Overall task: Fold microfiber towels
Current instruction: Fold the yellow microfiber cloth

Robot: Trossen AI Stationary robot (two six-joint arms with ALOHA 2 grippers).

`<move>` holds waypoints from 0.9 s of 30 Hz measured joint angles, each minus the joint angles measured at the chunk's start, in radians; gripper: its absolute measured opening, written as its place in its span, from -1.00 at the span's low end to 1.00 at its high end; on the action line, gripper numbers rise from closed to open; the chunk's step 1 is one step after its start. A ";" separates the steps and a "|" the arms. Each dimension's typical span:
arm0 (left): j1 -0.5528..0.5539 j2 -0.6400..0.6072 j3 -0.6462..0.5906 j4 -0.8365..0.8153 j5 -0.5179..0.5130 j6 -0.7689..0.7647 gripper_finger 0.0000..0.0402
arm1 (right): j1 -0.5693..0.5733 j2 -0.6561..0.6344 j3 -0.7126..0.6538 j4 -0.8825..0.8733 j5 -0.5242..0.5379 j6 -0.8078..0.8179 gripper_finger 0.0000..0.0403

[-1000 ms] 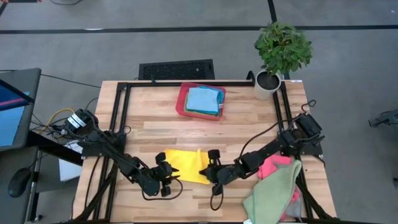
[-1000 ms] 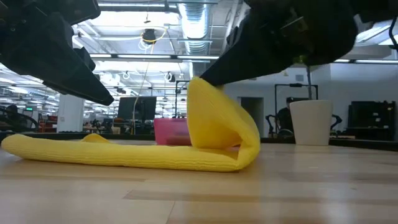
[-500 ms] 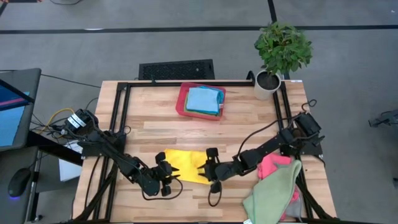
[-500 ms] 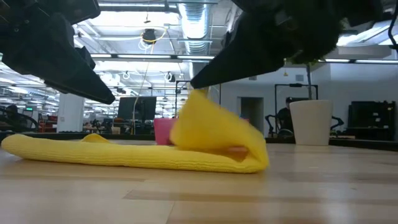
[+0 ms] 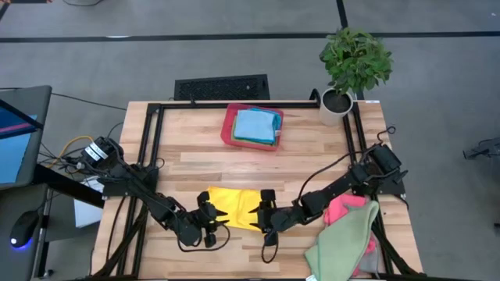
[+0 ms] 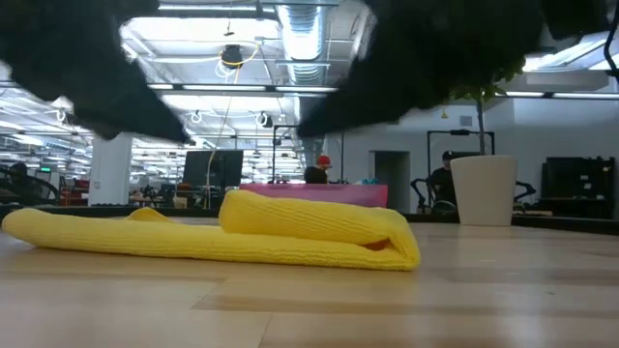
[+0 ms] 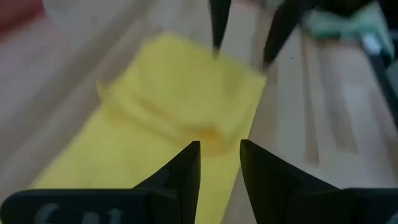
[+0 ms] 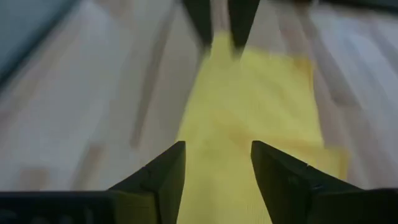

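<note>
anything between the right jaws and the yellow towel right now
Nothing visible. The right gripper has its jaws open just above the yellow towel, at its folded-over end, with only air between them. The left gripper sits at the towel's other end, well clear of that gap.

Open-plan robotics lab or office floor. Butcher-block counter point(image 5: 195, 144) framed by black rails, standing on grey carpet marked with dark tape lines. Laptop point(image 5: 14, 136), mouse point(image 5: 23, 228) and loose cables on a side desk to the left. Potted plant point(image 5: 353, 62) at one corner. Beyond the counter: exposed ceiling ducts point(image 6: 300, 24), strip lights, rows of monitors point(image 6: 211, 166), office chairs, seated people in the distance.
</note>
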 joint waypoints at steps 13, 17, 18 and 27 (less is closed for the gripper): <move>0.070 0.310 0.068 0.615 -0.080 0.411 -0.48 | 0.127 0.015 -0.129 0.159 0.289 0.167 -0.24; 0.097 0.325 0.137 0.552 -0.108 0.442 -0.48 | 0.133 0.015 -0.156 0.168 0.290 0.221 -0.28; 0.102 0.325 0.154 0.513 -0.095 0.441 -0.48 | 0.133 0.015 -0.165 0.182 0.291 0.228 -0.29; 0.110 0.325 0.312 -0.095 0.055 0.224 -0.48 | 0.129 0.043 -0.189 0.266 0.289 0.225 -0.32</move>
